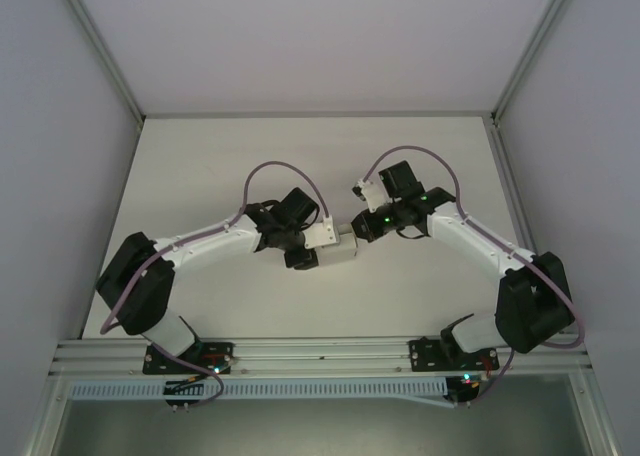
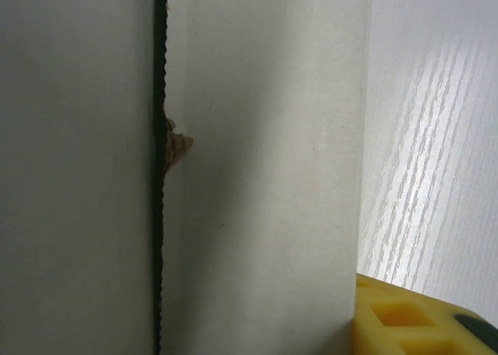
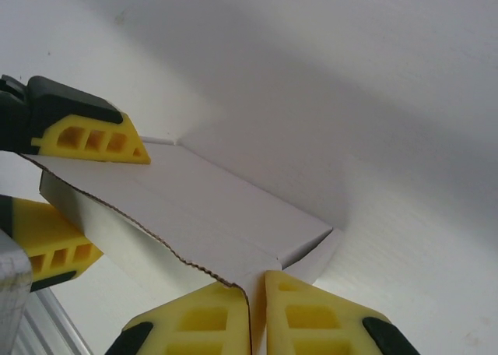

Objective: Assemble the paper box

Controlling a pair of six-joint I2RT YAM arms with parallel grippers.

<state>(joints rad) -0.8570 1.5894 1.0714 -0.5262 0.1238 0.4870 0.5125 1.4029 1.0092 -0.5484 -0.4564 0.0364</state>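
The paper box (image 1: 342,250) is a small white card box with a serrated edge, held between both arms above the table's middle. My left gripper (image 1: 318,240) is part open around its left end. In the right wrist view the left gripper's yellow fingers (image 3: 95,139) bracket the paper box (image 3: 194,207) from above and below. My right gripper (image 3: 257,285) is shut on a thin end flap of the box, with the card pinched between its pads. In the left wrist view the box wall (image 2: 257,176) sits close to the lens, beside one yellow finger (image 2: 412,318).
The white table (image 1: 300,156) stretches behind the arms. Grey enclosure walls stand at left, right and back. An aluminium rail (image 1: 320,354) carries both arm bases along the near edge.
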